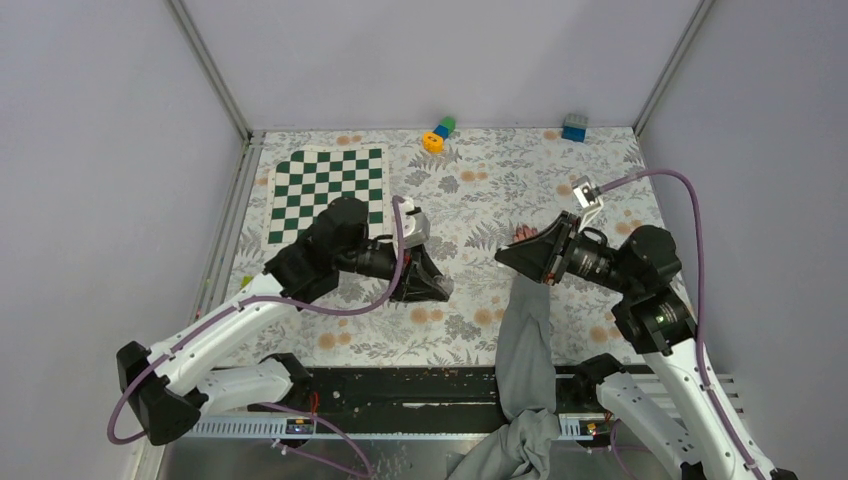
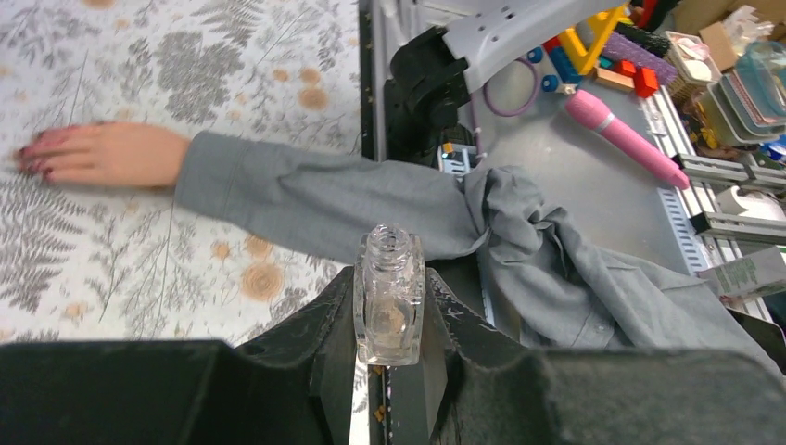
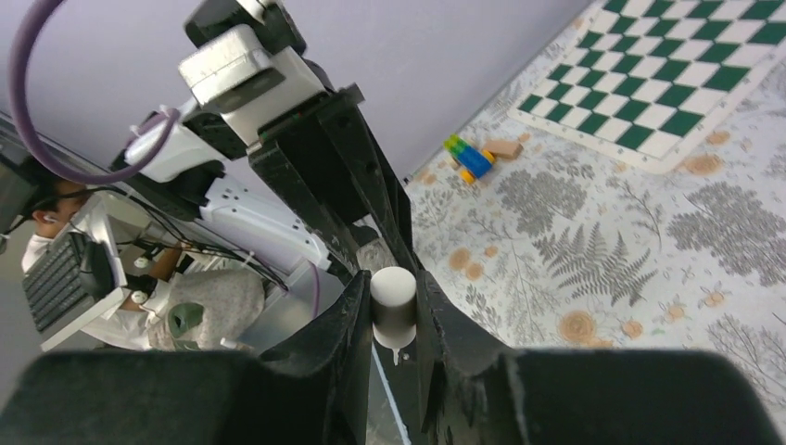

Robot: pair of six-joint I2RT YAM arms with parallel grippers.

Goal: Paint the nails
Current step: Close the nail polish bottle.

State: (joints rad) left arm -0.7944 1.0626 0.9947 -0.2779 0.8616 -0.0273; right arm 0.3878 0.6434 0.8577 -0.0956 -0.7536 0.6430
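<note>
**Brush cap poised by the hand, open bottle held aside**

The right end effector [image 3: 394,320] is clamped on a smooth white cylindrical cap [image 3: 393,289]. The left end effector [image 2: 389,320] is clamped on a clear, square-shouldered glass bottle [image 2: 389,273] with an open neck. The nails [image 2: 32,159], tiny and dark red, tip a hand [image 2: 107,153] flat on the floral tabletop [image 2: 185,56], just beside the right end effector. Best to descend slowly and stroke lightly along each nail, clear of the skin.

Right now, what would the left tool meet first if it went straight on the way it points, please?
Most likely the right robot arm, across its path, though depth is unclear.
</note>
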